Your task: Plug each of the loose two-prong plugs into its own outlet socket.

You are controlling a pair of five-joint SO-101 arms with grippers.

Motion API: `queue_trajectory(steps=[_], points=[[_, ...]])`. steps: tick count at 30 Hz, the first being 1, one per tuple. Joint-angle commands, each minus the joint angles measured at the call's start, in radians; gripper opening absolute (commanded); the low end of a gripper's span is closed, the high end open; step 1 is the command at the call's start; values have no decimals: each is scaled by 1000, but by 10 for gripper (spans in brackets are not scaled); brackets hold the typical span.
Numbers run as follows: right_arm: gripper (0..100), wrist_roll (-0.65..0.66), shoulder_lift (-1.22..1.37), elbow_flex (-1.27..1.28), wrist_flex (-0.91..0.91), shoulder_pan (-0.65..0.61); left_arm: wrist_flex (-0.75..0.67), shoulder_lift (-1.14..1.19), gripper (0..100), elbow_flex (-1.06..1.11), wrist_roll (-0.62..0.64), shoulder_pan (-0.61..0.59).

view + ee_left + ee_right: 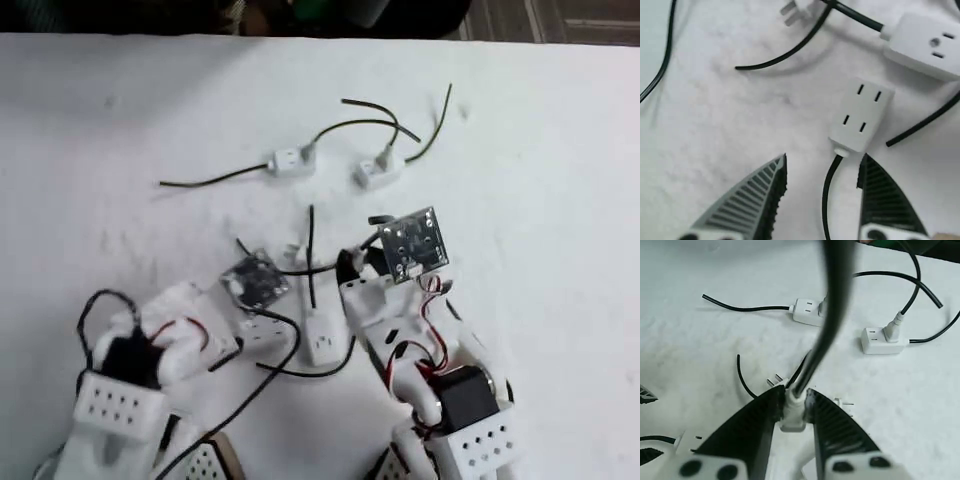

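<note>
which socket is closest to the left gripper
The slim socket just ahead of the left gripper, cord running between its jaws; the blockier socket lies farther off.

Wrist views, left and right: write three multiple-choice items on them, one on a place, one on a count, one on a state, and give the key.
1. The black cord of the outlet nearest the left gripper runs: A between that gripper's fingers; B over the outlet's slots; C round a cup.
2. Slots showing on that outlet: A two; B four; C six.
3. The right gripper is: A open and empty; B shut on a white plug; C shut on an outlet.
Key: 1 A, the cord passes between the open fingers. 2 B, two pairs of slots show. 3 B, both fingers press the plug's body.
</note>
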Motion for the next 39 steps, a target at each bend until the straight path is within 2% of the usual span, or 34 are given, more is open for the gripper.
queue_trajectory(steps=[1, 7, 14, 20, 30, 39], points=[[17, 0, -10, -51, -22, 13, -21, 275, 240, -141, -63, 94], [17, 0, -10, -51, -19, 13, -23, 591, 241, -322, -133, 117], [17, 0, -10, -49, -18, 13, -49, 943, 240, -491, -140, 117], [17, 0, -10, -46, -18, 13, -71, 1132, 238, -554, -138, 119], [17, 0, -10, -44, -18, 13, -20, 1150, 237, -572, -137, 117], [17, 0, -10, -44, -18, 10, 37, 980, 237, -559, -135, 117]])
